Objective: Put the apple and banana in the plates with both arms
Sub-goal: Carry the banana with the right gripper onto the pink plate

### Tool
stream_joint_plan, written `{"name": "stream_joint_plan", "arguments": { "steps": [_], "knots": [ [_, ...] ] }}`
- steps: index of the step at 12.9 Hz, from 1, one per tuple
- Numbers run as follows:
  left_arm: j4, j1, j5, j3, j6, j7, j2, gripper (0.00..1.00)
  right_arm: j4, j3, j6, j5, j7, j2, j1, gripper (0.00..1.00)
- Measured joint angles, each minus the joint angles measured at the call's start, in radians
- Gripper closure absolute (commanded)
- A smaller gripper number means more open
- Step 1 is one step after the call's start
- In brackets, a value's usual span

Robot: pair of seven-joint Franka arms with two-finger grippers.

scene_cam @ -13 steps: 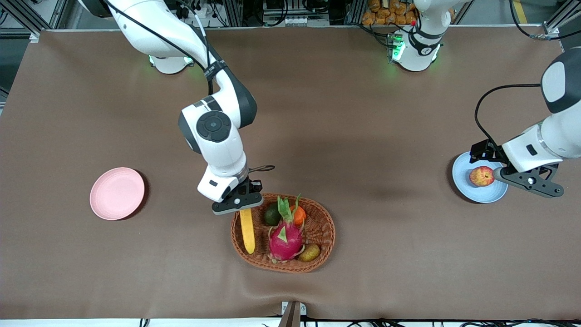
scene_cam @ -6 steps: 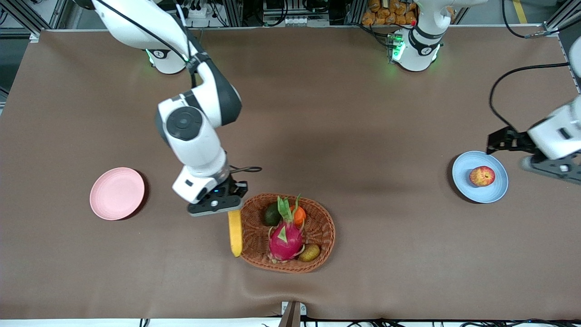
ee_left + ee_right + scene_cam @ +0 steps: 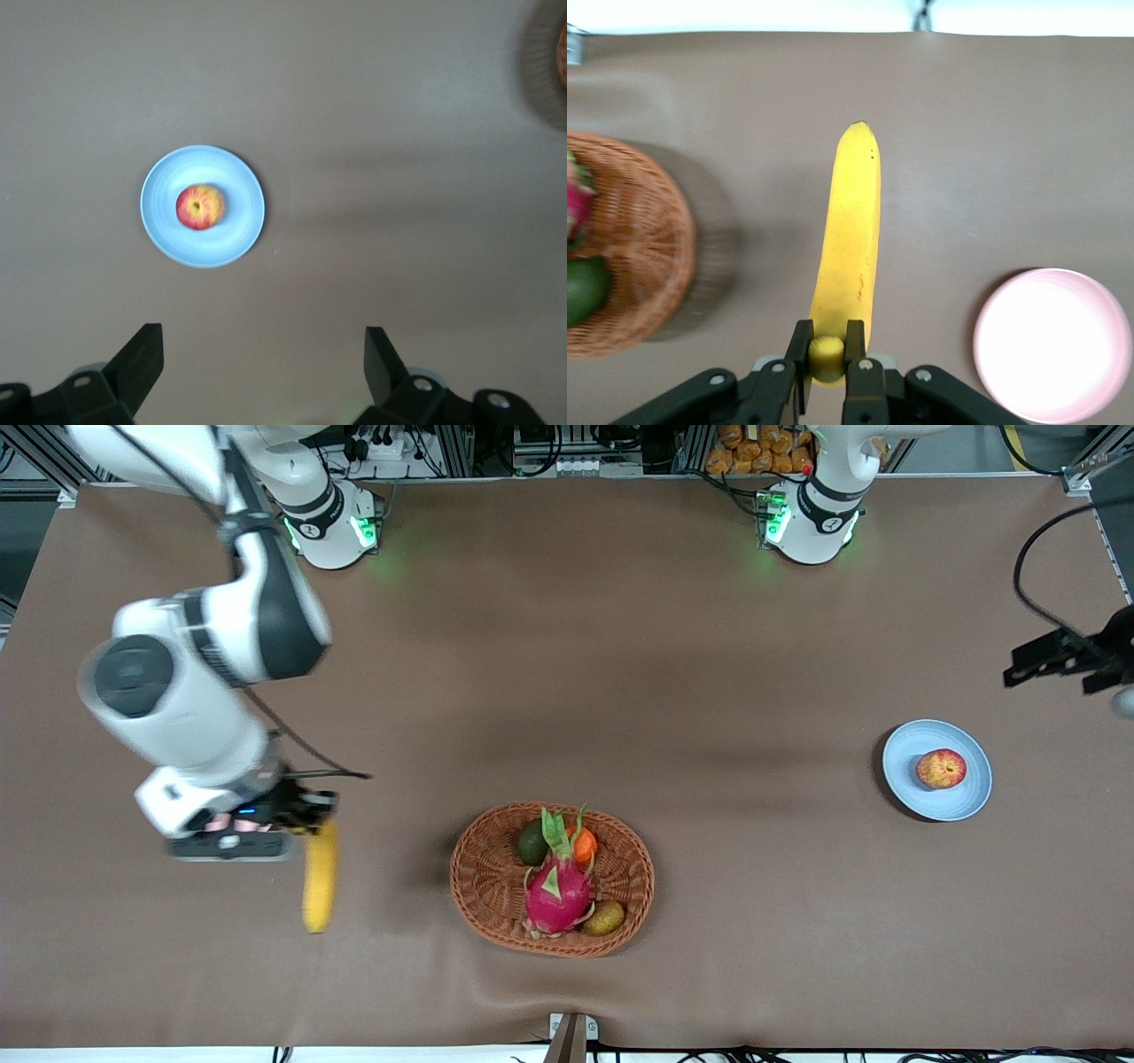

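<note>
My right gripper is shut on the stem end of the yellow banana and holds it in the air over the bare table between the wicker basket and the pink plate. In the front view the banana hangs from the right gripper, and the right arm hides the pink plate. The apple lies in the light blue plate. My left gripper is open and empty, high above the table near that plate and the apple.
The oval wicker basket stands mid-table near the front camera, holding a magenta dragon fruit, an avocado, an orange fruit and a small brown fruit. The left arm's wrist shows at the edge of the front view.
My right gripper has lifted the banana out of the basket and carried it toward the pink plate. My left gripper has risen away from the blue plate.
</note>
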Motion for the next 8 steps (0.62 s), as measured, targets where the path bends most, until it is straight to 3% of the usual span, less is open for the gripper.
{"name": "stream_joint_plan", "arguments": {
  "steps": [4,8],
  "knots": [
    [-0.089,0.001,0.002,-0.006,-0.035,-0.035,-0.139,0.0,-0.083,-0.001,-0.039,0.001,-0.122,-0.021,-0.122,1.0],
    [-0.11,0.001,0.024,-0.018,-0.013,-0.064,-0.153,0.0,-0.212,-0.001,-0.04,-0.001,-0.14,-0.038,-0.203,1.0]
  ]
}}
